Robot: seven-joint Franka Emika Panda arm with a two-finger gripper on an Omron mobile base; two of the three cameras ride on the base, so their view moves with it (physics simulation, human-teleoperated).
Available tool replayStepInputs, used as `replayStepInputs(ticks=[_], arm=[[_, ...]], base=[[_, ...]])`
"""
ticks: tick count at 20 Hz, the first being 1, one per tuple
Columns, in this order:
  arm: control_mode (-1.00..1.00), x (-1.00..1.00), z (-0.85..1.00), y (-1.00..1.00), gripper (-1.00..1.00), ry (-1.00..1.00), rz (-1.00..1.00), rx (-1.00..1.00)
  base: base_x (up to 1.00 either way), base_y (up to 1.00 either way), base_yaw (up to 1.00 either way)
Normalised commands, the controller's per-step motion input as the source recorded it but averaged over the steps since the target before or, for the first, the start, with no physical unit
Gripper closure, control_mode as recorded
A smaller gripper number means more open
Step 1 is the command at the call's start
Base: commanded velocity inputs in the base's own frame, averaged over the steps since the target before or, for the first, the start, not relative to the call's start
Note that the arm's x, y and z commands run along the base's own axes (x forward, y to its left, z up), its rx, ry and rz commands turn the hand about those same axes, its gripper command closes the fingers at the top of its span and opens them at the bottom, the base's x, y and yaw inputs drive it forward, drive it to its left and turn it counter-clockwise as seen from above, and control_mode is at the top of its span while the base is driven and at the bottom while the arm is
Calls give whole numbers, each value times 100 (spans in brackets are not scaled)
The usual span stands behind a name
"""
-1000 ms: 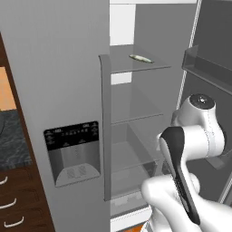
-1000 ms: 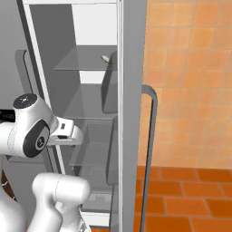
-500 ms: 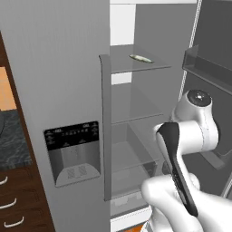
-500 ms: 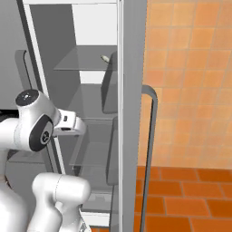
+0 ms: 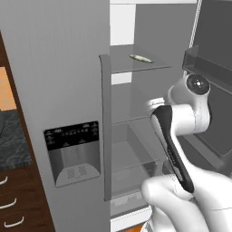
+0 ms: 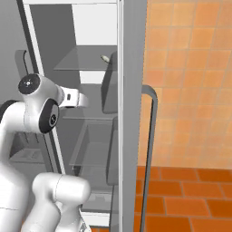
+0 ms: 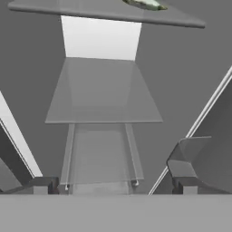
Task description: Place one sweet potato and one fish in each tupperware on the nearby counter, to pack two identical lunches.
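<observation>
Fridge interior faces me and the small greenish-silver fish (image 5: 141,58) lies near the front edge of the upper glass shelf (image 5: 136,66). My gripper (image 7: 113,185) is spread wide and empty below it, lined up for the reach.

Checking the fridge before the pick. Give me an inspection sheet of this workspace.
Surface: counter at far left, a speckled black strip, drawers below.
Job's things: one fish lying on the upper glass shelf; sweet potato and tupperware: nothing seen.
Clutter: nothing seen.
Grippers: gripper open, empty, pointing into the fridge below the fish shelf; fingers wide apart.
Cables: nothing seen.
Surroundings: open fridge door with long handle, dispenser panel, orange tiled wall and floor.
</observation>
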Motion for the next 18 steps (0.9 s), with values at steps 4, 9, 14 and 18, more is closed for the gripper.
replayStepInputs(ticks=[4, 9, 14, 18], arm=[[-100, 72, 93, 22, -100, -17, 0, 1], [-100, 60, 88, 6, -100, -13, 0, 1], [-100, 40, 49, -10, -100, 2, 0, 7], [-100, 42, 0, -15, -100, 4, 0, -1]], base=[[0, 0, 0], [0, 0, 0], [0, 0, 0], [0, 0, 0]])
